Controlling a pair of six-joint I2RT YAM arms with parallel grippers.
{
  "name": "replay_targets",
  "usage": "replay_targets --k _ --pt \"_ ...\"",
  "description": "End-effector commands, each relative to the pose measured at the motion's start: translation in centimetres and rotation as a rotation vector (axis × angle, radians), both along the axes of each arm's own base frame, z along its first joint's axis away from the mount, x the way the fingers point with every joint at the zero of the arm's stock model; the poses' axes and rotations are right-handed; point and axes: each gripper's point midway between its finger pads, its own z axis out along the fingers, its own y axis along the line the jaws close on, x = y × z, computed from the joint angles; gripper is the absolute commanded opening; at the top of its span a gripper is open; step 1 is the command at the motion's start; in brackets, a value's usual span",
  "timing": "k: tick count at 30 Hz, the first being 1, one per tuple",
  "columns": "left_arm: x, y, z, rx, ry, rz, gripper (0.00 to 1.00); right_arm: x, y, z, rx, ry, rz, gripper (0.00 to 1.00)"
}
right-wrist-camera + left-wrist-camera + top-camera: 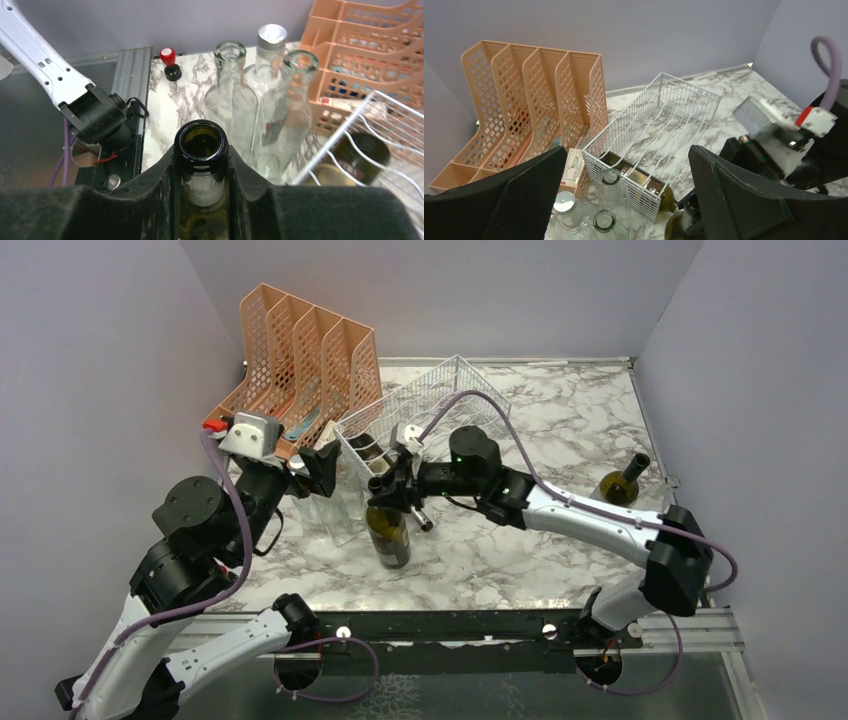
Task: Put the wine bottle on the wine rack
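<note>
Right gripper grips wine bottle; clear bottles crowd wine rack.

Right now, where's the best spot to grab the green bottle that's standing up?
Its neck, just under the lip, coming from the side: the green bottle stands upright and the neck is the slimmest part. The right claw grips there.

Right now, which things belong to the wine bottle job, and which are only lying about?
Job: wine bottle, right gripper holding it, wine rack.
Lying about: orange organizer, clear bottles, red stamp, green bottle at right.
</note>
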Motion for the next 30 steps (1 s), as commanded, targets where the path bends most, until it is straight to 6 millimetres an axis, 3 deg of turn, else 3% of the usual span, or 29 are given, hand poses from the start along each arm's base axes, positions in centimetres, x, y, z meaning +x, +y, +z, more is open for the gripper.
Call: replay_targets --k 1,12,20,25,30 --pt "0.1 -2.3 -1.3 -0.018 0.03 -0.085 0.99 0.1 -3.5 6.9 0.15 -0.06 -0.15 0.01" --pt "1.0 -8.3 -4.6 -0.033 0.049 -0.283 0.99 -0.4 -13.5 8.7 0.099 -0.041 -0.449 0.01" --pt "1.2 -14.1 -7.9 0.006 -0.102 -0.513 0.99 1.8 -19.8 10.5 0.124 0.006 -0.774 0.01" --pt "-0.3 -18.5 -10.9 0.03 -0.153 -0.75 0.99 2.2 -22.1 11.9 0.199 0.04 -0.881 0.01" --pt "-0.3 -21.6 -13.6 0.031 -0.087 -0.877 0.99 1.4 -22.6 14.1 0.272 0.042 -0.855 0.01"
